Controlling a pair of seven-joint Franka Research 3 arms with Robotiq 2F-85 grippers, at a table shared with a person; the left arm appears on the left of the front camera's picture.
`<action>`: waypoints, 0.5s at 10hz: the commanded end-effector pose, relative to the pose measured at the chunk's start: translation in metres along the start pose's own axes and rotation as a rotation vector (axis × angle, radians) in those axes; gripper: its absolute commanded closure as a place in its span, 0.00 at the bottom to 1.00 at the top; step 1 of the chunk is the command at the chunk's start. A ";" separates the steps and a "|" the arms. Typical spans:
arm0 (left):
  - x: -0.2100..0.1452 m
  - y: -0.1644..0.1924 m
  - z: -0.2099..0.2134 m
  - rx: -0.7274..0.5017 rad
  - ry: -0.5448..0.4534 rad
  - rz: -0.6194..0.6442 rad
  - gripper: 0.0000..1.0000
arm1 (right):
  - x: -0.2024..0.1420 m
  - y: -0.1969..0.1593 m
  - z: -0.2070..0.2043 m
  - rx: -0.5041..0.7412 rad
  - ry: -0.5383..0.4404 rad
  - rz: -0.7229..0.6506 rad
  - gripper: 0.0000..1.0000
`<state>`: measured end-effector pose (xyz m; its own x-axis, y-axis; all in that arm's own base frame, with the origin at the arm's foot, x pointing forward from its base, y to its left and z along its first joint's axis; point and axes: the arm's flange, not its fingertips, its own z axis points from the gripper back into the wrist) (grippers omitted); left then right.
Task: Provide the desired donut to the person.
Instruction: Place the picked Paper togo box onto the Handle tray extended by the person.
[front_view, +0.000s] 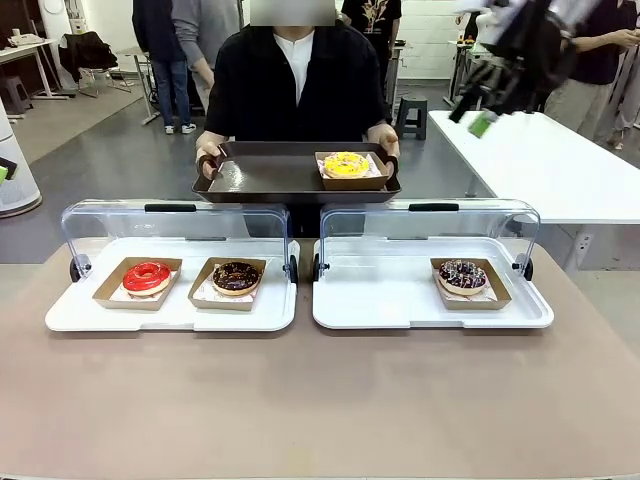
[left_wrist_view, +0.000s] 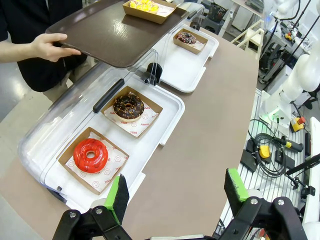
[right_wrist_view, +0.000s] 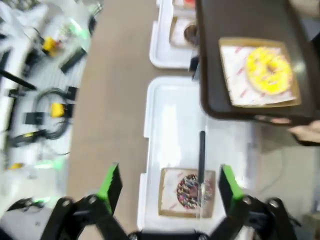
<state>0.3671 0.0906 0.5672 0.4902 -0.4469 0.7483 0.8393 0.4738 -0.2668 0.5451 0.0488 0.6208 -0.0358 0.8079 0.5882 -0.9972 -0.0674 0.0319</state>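
Front view, upper middle: tray (front_view: 270, 175) held level by the person (front_view: 290, 90) for the yellow donut (front_view: 346, 163); left gripper (left_wrist_view: 176, 185), right gripper (right_wrist_view: 168, 181) spread, empty.

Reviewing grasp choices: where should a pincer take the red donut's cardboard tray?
Probably the near wall of the cardboard tray, from above, robot's side: the clear lid is swung back, the raised wall gives a thin edge, and the chocolate donut sits apart.

Bright, even light; blurry right wrist view.
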 end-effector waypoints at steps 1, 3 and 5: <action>0.000 0.000 0.001 -0.004 -0.008 -0.004 0.00 | -0.058 0.027 -0.002 -0.068 -0.213 0.047 0.00; 0.000 0.000 0.001 -0.004 -0.008 -0.004 0.00 | -0.095 0.037 0.020 -0.127 -0.327 0.052 0.00; 0.000 0.000 0.001 -0.004 -0.008 -0.004 0.00 | -0.137 0.043 0.033 -0.153 -0.423 -0.030 0.00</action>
<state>0.3671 0.0904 0.5674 0.4900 -0.4475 0.7481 0.8394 0.4737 -0.2664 0.5133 -0.0823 0.5754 -0.0257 0.5450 0.8381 -0.9964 0.0541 -0.0657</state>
